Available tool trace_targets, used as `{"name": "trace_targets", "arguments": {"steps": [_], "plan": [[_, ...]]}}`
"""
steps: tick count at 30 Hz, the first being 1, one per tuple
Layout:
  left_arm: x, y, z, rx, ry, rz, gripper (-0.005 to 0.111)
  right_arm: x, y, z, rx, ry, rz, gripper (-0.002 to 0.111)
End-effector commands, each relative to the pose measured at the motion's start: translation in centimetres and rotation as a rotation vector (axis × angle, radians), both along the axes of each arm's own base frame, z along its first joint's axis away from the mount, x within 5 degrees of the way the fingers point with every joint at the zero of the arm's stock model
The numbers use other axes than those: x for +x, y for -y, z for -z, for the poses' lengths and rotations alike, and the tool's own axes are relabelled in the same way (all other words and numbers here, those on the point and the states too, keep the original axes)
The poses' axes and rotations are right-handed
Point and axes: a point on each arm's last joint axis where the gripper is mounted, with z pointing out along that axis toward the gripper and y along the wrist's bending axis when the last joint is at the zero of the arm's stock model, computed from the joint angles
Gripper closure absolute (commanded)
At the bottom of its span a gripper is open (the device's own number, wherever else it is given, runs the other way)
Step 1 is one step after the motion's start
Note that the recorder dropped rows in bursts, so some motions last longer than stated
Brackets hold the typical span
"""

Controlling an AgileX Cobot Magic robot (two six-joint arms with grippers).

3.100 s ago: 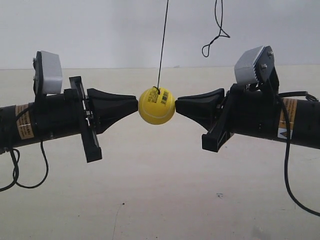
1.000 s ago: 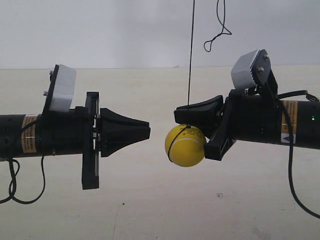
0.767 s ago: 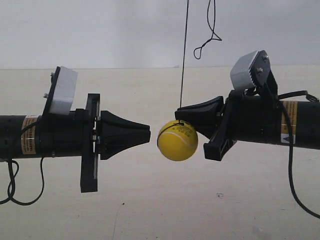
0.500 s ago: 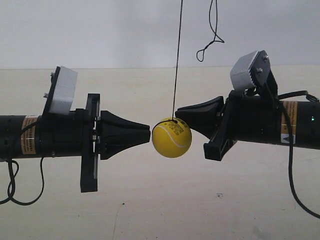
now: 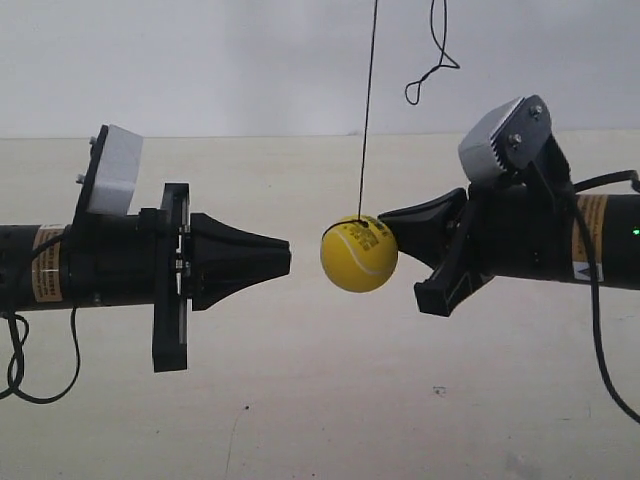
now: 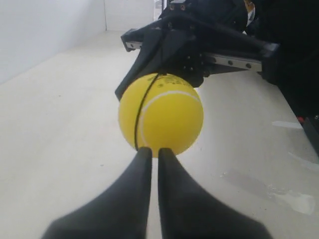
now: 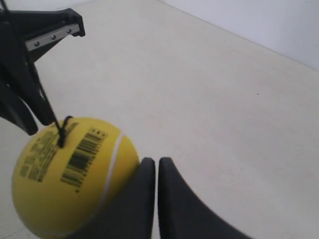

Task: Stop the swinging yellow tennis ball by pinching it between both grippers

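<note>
The yellow tennis ball (image 5: pixel 359 253) hangs on a thin black string (image 5: pixel 368 110) between the two arms. My left gripper (image 5: pixel 288 258), at the exterior view's left, is shut and points at the ball across a small gap. In the left wrist view the ball (image 6: pixel 162 112) sits just beyond that gripper (image 6: pixel 151 149), with the other arm behind it. My right gripper (image 5: pixel 385 222) is shut and empty, its tip against the ball's upper side. In the right wrist view the ball (image 7: pixel 70 174), barcode sticker showing, lies beside the right gripper (image 7: pixel 151 160), against one finger.
A pale beige table (image 5: pixel 320 400) lies under both arms, with a white wall (image 5: pixel 200 60) behind. A loose looped cord (image 5: pixel 430 62) dangles above the arm at the exterior view's right. Black cables (image 5: pixel 20 370) hang from both arms.
The ball swung left, then back right and a little higher. The left gripper drew back slightly, opening a gap. The right arm shifted right and tilted, its tip now on the ball.
</note>
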Motion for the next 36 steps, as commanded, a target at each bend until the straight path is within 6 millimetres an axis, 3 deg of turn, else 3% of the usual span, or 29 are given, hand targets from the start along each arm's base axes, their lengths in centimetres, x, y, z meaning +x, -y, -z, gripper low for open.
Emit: {"name": "trace_targets", "arguments": {"steps": [1, 13, 36], "plan": [[-0.2, -0.1, -0.2, -0.008, -0.004, 0.007, 0.102, -0.6, 0.1, -1.0, -0.012, 0.008, -0.012, 0.108], [-0.2, -0.1, -0.2, -0.008, -0.006, 0.009, 0.102, -2.0, -0.7, -1.5, 0.069, -0.029, -0.178, 0.108], [-0.2, -0.1, -0.3, -0.013, -0.020, 0.002, 0.102, -2.5, -0.9, -1.6, 0.086, -0.034, -0.238, 0.108]]}}
